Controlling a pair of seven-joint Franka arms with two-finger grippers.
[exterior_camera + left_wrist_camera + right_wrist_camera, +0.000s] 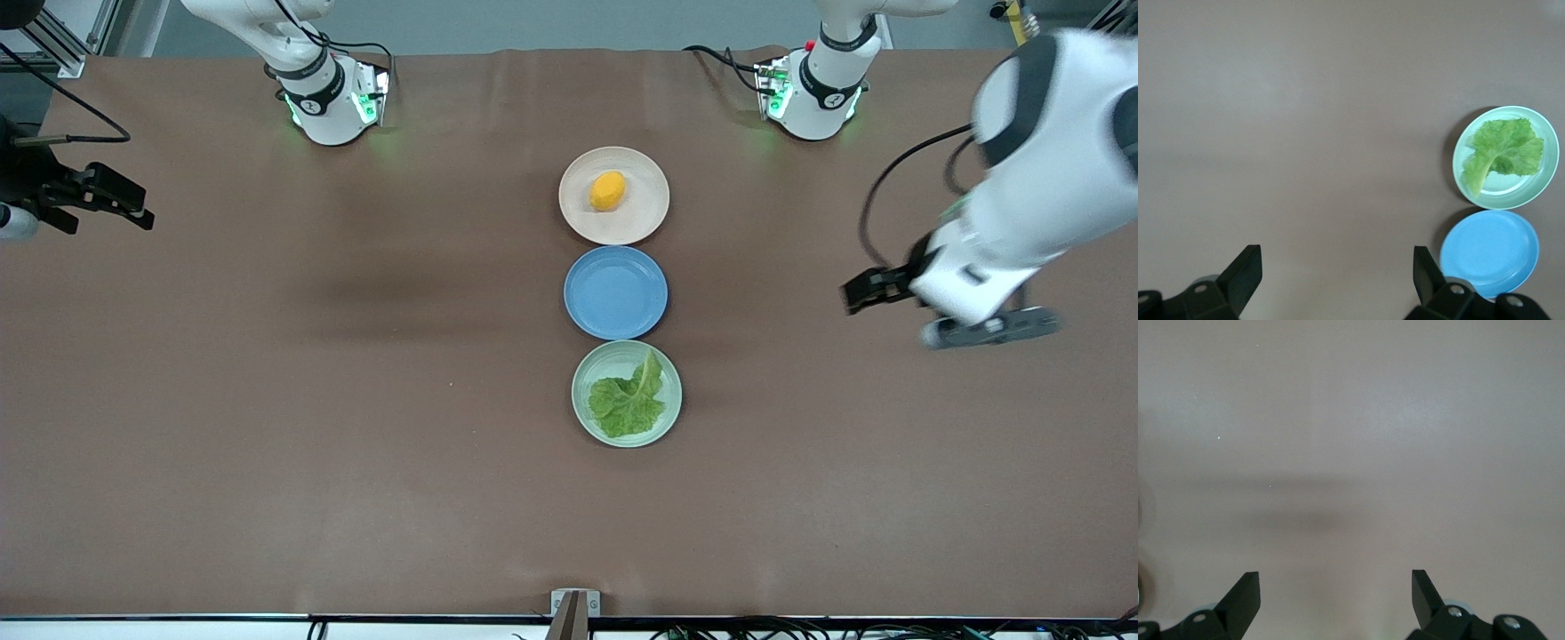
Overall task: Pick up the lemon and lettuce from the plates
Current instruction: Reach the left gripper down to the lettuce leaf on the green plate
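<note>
The lemon [608,190] lies on the cream plate [642,218], the plate farthest from the front camera. The lettuce [628,400] lies on the mint green plate [580,391], the nearest one; both also show in the left wrist view, the lettuce [1503,152] on the mint plate [1511,197]. My left gripper [855,295] is open and empty, up over bare table toward the left arm's end, apart from the plates. My right gripper [133,206] is open and empty over the table's edge at the right arm's end. The right wrist view shows only bare table between its fingers [1245,593].
An empty blue plate [615,292] sits between the two task plates, touching or nearly touching both; it also shows in the left wrist view [1489,252]. The brown table [311,400] stretches wide on both sides of the plate row.
</note>
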